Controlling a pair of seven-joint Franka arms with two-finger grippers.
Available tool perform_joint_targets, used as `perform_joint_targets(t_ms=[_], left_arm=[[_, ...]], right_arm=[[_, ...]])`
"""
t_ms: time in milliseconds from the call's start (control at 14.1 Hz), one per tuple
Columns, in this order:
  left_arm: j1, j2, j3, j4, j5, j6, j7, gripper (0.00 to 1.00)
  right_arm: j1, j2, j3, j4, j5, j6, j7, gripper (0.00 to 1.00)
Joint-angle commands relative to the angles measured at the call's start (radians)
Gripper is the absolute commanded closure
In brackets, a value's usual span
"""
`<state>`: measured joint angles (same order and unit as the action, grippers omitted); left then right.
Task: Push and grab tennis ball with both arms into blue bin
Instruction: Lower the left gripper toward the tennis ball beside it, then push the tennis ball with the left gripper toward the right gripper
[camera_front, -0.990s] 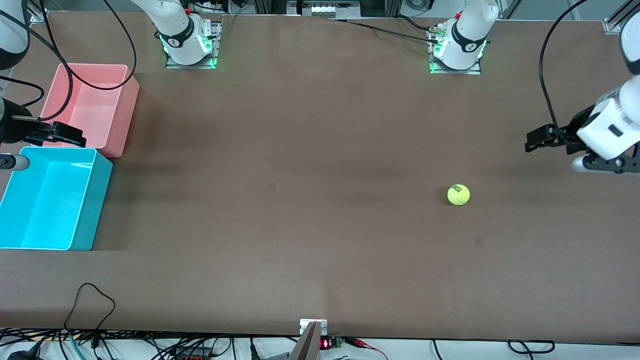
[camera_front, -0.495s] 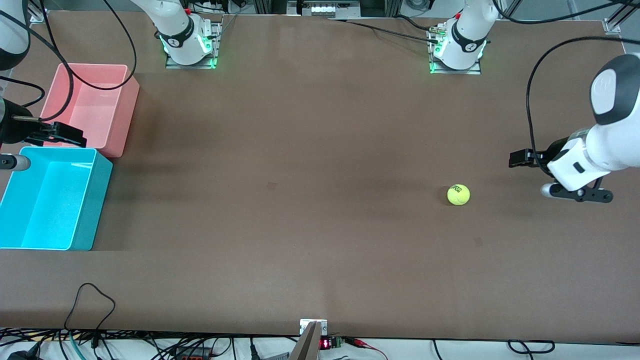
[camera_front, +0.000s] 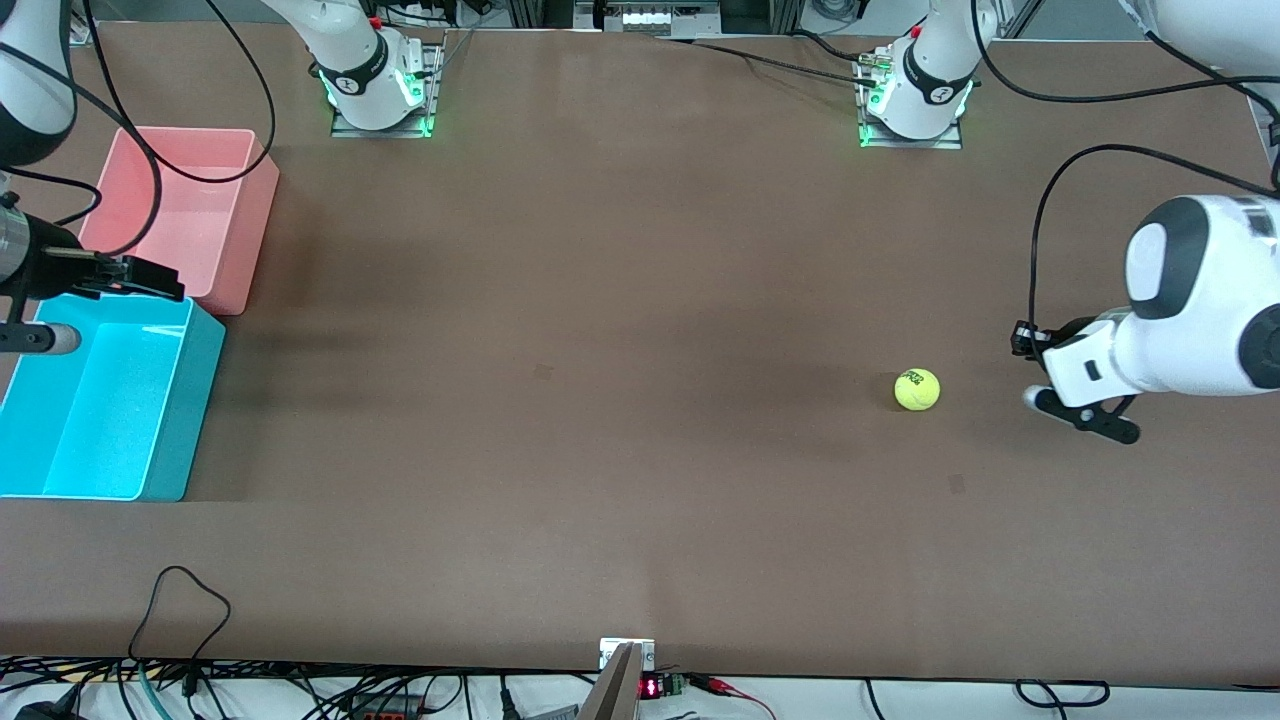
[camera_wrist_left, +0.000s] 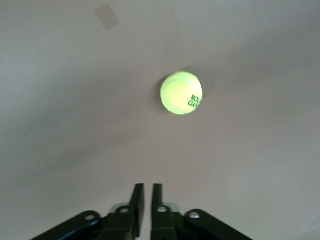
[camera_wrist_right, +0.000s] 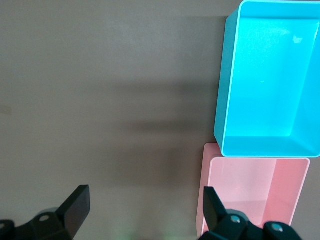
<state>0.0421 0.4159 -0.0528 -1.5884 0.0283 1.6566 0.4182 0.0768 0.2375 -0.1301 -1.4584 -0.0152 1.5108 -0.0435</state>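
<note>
I have the left gripper (camera_wrist_left: 147, 192) well above the table (camera_front: 640, 500) at the left arm's end, its two fingers drawn nearly together with nothing between them, and I read that as deliberate: a narrow closed tip makes a better pusher than an open fork the ball could slip through. The tennis ball (camera_front: 917, 389) sits on the bare table just beside that gripper, toward the right arm's end from it, apart from the fingers and not touched. It is well apart from the blue bin (camera_front: 195, 400), which stands at the right arm's end of the table, so a shove along the tabletop toward that end looks like the sensible opening move. The right gripper (camera_wrist_right: 145, 210) hangs with its fingers spread wide and empty over the place where the blue bin meets the pink bin (camera_front: 262, 215), the pink one lying farther from the front camera. I take that arm to be waiting there to catch the ball when it rolls over. On the ball I can read dark print starting "RO" above "GA" in the left wrist view; the rest curves out of sight. The bins carry no writing I can see.
</note>
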Motion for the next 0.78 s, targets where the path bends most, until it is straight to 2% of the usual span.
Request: perform_joint_targets(t_ms=[0,354,707], left_arm=[[0.002,0.033,-0.001,-0.030,0.027,0.027,0.223,1.00],[0.041,0.034,0.001,-0.198,0.056,0.276,0.665,1.00],[0.081,0.037,0.002,-0.338,0.077,0.556,0.887,1.00]], right_arm=[[0.000,0.025,0.003,0.010,0.015,-0.012,-0.009,0.00],[0.018,0.029,0.001,-0.002,0.014,-0.018,0.004,0.00],[0.017,0.020,0.000,-0.022,0.003,-0.041,0.005,0.00]])
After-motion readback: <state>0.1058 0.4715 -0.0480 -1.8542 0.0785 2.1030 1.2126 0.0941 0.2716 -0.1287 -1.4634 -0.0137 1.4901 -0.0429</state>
